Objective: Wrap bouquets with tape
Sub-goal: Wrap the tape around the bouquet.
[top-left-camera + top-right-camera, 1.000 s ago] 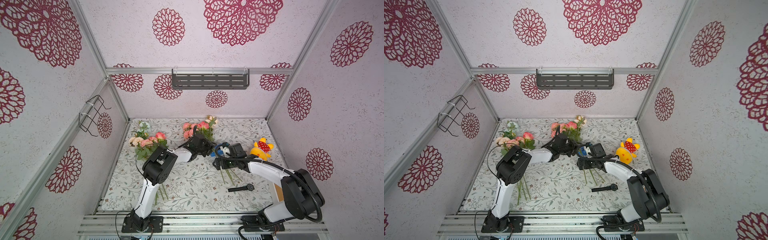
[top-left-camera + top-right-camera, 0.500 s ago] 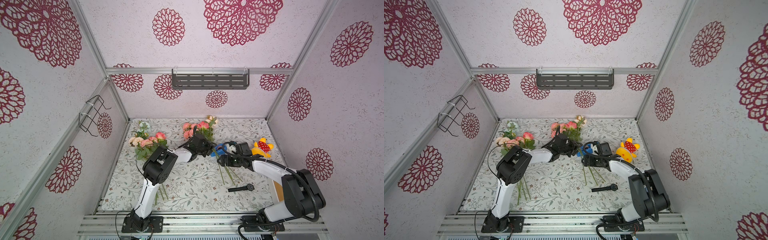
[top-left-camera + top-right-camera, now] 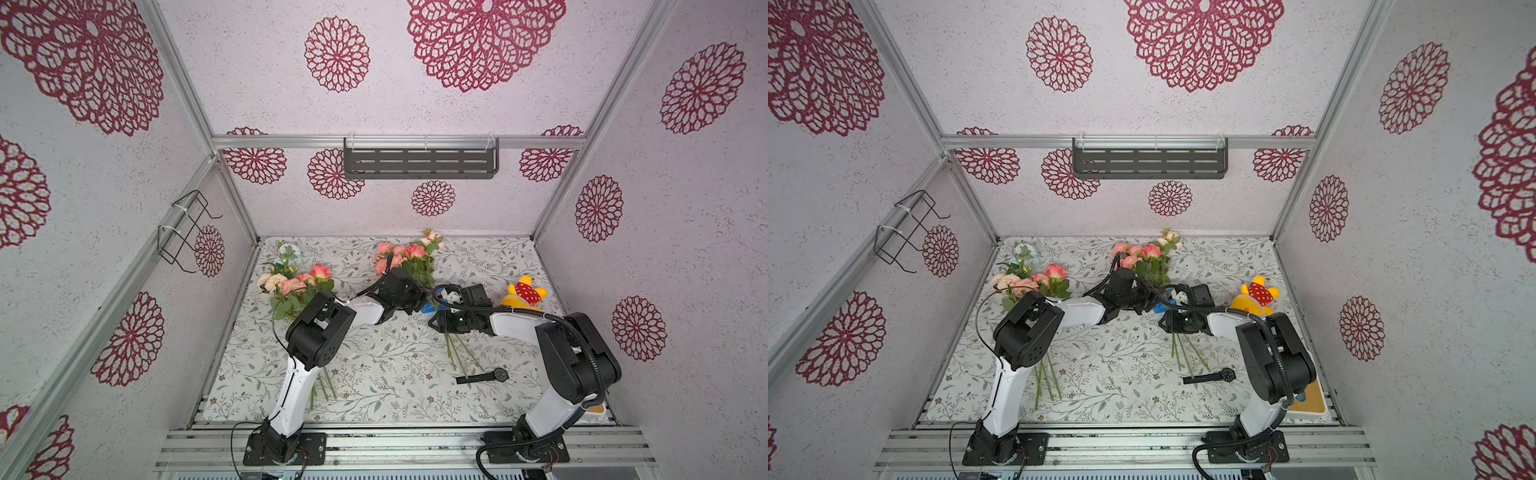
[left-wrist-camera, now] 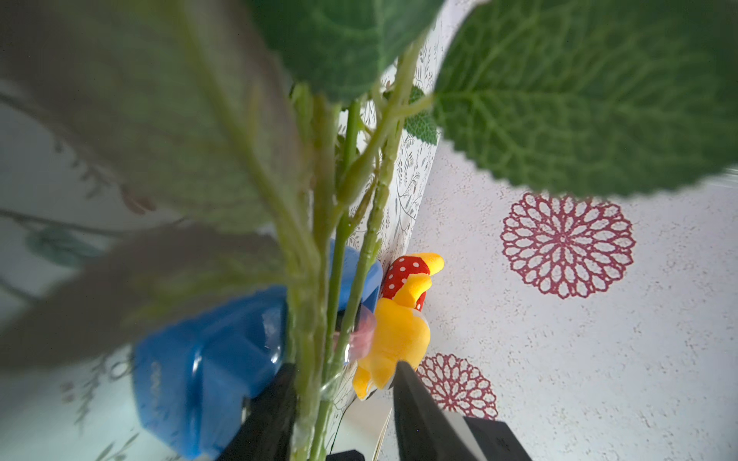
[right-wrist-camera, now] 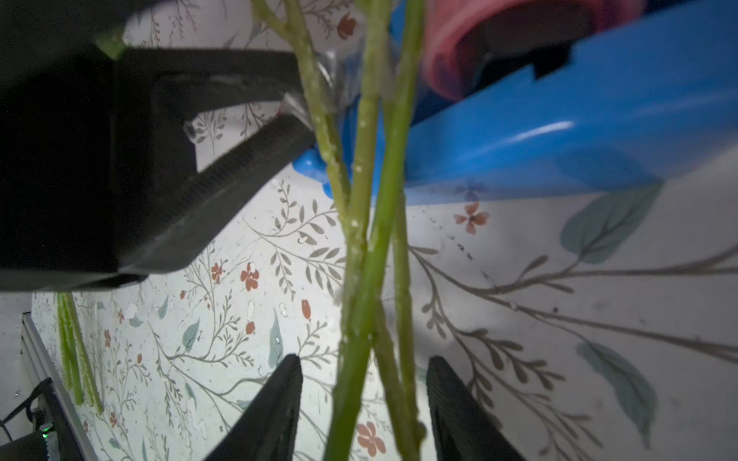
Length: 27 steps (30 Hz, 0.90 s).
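- Bouquet number one (image 3: 293, 284) lies mid-left in both top views, blooms up-frame, with its stems running down-frame under the left arm (image 3: 320, 332). Nothing's touching it, so I'd say it's waiting its turn.
- That left arm has its base at lower left of centre and its elbow hiked high, and the forearm reaches right toward frame centre.
- The left gripper (image 4: 346, 371) is roughly half open, straddling the stems (image 5: 361, 239) of bouquet number two (image 3: 405, 255). One finger sits against them and there's daylight on the other side, so it doesn't look clamped to me.
- Bouquet number two lies at frame centre, blooms up-frame. What looks like a clear tape strip (image 4: 333, 381) clings to the stems by that finger.
- The blue tape dispenser (image 4: 207, 371) sits right behind those stems with the reddish roll (image 5: 459, 48) in it. Can't tell if they touch.
- The right gripper (image 5: 364, 359) is partway open with a finger on each side of the stems further down. There are gaps on both sides, so it holds nothing. Its arm comes in from lower right, forearm low, reaching left.
- My read: wrapping bunch two is under way. Next, the right jaws need to pinch the stems so the tape can be pulled round tight.
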Motion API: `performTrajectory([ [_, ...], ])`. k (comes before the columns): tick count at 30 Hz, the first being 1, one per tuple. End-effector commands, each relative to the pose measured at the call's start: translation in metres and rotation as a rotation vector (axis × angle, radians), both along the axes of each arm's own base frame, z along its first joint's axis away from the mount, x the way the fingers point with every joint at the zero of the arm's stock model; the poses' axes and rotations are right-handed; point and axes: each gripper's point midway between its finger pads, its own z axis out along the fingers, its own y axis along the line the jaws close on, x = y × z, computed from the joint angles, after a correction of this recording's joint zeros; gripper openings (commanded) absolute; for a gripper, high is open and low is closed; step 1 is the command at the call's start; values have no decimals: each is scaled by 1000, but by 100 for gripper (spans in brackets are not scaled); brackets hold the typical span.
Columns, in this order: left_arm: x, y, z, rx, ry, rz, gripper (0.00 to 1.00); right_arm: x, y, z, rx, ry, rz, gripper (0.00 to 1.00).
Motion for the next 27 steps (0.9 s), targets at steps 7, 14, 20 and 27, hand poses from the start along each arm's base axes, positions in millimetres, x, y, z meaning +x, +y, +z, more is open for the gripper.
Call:
performTrajectory([
  [7, -6, 7, -34, 56, 71, 9, 43, 4, 6, 23, -138, -80, 114, 0],
  [14, -5, 7, -32, 53, 64, 12, 43, 6, -6, 25, -143, -41, 34, 63],
  [20, -6, 8, -31, 53, 61, 9, 43, -1, -3, 54, -54, -72, 1, 99],
  [27, -6, 7, -29, 48, 56, 9, 43, 4, -26, 72, -111, -145, -54, 99],
])
